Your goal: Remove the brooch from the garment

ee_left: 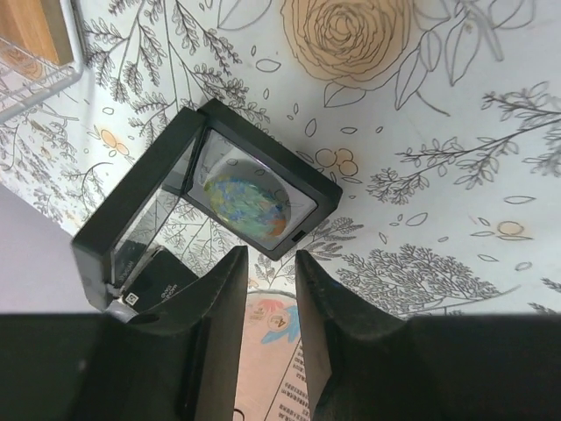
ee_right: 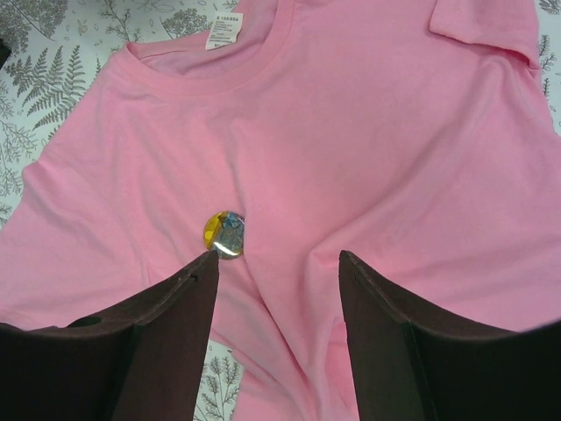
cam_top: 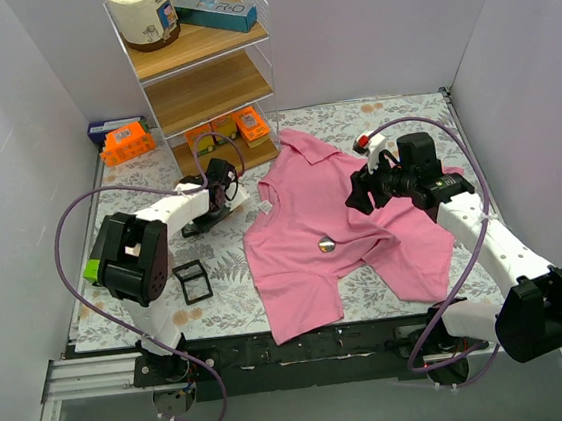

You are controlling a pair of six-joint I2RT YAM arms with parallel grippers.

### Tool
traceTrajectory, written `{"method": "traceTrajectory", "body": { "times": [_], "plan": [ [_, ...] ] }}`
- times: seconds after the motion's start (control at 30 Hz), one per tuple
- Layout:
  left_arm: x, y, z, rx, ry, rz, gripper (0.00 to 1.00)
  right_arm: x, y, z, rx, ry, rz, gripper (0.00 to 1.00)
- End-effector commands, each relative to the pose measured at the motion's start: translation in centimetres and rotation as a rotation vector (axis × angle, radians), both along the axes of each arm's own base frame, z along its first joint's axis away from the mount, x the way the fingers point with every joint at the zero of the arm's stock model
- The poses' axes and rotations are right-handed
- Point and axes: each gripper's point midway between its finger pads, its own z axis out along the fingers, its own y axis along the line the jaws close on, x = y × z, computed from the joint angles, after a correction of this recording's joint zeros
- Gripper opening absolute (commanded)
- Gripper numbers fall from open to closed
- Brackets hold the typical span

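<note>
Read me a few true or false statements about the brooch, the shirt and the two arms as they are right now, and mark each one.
1. The small round shiny brooch sits on the pink polo shirt. True.
2. The jaws of the right gripper are clamped on the brooch. False: they are spread apart above the shirt, and the brooch lies well below them, ungripped.
3. A wire-and-wood shelf rack stands at the far side of the table. True.
4. The left gripper is over the shirt. False: it is over the floral tablecloth, to the left of the shirt, next to a black square case.
</note>
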Motion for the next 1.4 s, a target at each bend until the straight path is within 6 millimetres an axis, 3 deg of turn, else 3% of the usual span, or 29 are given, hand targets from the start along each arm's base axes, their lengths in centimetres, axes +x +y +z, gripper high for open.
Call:
{"method": "traceTrajectory", "body": {
  "times": [0.0, 0.1, 0.13, 0.2, 0.23, 0.4, 0.43, 0.5, 0.57, 0.63, 0.77, 0.93, 1.1, 1.37],
  "plan": [
    [0.6, -3.8, 3.6, -0.22, -0.012, 0.021, 0.28, 0.5, 0.1, 1.3, -0.007, -0.064, 0.023, 0.65],
    [0.8, -8.4, 8.2, -0.459, 0.005, -0.012, 0.3, 0.1, 0.4, 1.7, -0.052, -0.122, 0.143, 0.63],
    [-0.1, -11.6, 9.3, -0.626, 0.065, -0.077, 0.31, -0.1, 0.6, 1.6, -0.069, -0.141, 0.182, 0.63],
    [-0.8, -14.6, 12.2, -0.788, 0.065, -0.137, 0.34, -0.3, 0.4, 0.9, -0.137, -0.187, 0.253, 0.62],
    [-2.2, -17.1, 13.4, -0.923, 0.123, -0.204, 0.36, -0.4, 0.4, 0.4, -0.157, -0.19, 0.277, 0.61],
    [-4.4, -22.3, 14.4, -1.22, 0.253, -0.205, 0.4, -2.4, 1.4, -1.3, -0.255, -0.249, 0.48, 0.52],
    [-4.9, -22.6, 12.9, -1.243, 0.323, -0.111, 0.4, -2.8, 1.5, -1.6, -0.275, -0.265, 0.514, 0.51],
    [-5.1, -23.0, 11.5, -1.272, 0.362, -0.076, 0.4, -3.7, 2.1, -3.3, -0.358, -0.324, 0.615, 0.46],
    [-6.6, -22.8, 9.1, -1.267, 0.442, -0.076, 0.4, -4.4, 2.8, -4.3, -0.448, -0.407, 0.694, 0.4],
    [-8.0, -22.4, 7.2, -1.257, 0.5, -0.068, 0.38, -3.7, 3.6, -4.8, -0.499, -0.549, 0.71, 0.38],
    [-8.7, -22.0, 5.5, -1.246, 0.521, -0.041, 0.38, -3.7, 5.8, -5.7, -0.522, -0.66, 0.778, 0.36],
    [-8.7, -20.2, 2.3, -1.132, 0.483, 0.025, 0.39, -4.2, 7.5, -9.0, -0.55, -0.604, 0.88, 0.4],
    [-11.4, -18.4, -1.4, -1.04, 0.591, 0.128, 0.37, -4.7, 7.6, -12.0, -0.634, -0.644, 0.975, 0.46],
    [-11.1, -18.1, -1.5, -1.027, 0.554, 0.111, 0.37, -5.0, 7.7, -13.9, -0.638, -0.577, 1.02, 0.54]
  ]
}}
